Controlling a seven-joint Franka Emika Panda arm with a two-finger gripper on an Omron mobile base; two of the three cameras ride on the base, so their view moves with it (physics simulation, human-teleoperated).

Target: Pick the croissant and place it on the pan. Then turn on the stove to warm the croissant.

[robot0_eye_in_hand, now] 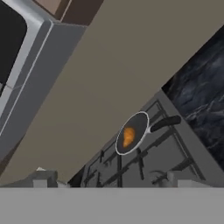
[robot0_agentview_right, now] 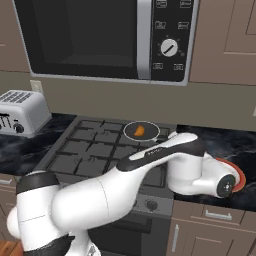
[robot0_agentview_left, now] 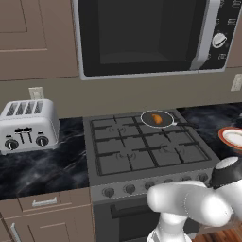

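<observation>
So the fingers are spread wide apart with nothing between them, going by the two blurry grey tips at the bottom of the hand view. That camera is tilted hard and looks across the stove [robot0_eye_in_hand: 144, 162] toward the pan [robot0_eye_in_hand: 139, 121], well away from it.

The croissant [robot0_agentview_left: 158, 119] sits inside the pan [robot0_agentview_left: 149, 115], a little orange-brown lump roughly in the middle of the dark round base. The pan's on the back right burner of the stove [robot0_agentview_left: 142, 146], close to the back edge, and its slim dark handle [robot0_eye_in_hand: 165, 123] sticks out toward the right-hand stretch of worktop [robot0_agentview_left: 208, 120]. From the right base view you get the same thing: croissant [robot0_agentview_right: 139, 131] in the pan [robot0_agentview_right: 150, 128], pan at the far right of the grates.

Along the stove's front edge there's a row of small round knobs [robot0_agentview_left: 128, 189], with the arm's white links bunched up low in front of them.

Further out, a silver four-slot toaster [robot0_agentview_left: 28, 125] stands on the dark marble worktop left of the stove, near the back wall. A white plate with an orange-red rim [robot0_agentview_left: 232, 138] sits on the worktop at the right, partly behind the arm in the right base view. Above it all hangs a big black-and-silver microwave [robot0_agentview_left: 146, 35] with a round dial [robot0_agentview_right: 169, 47] on its panel.
</observation>
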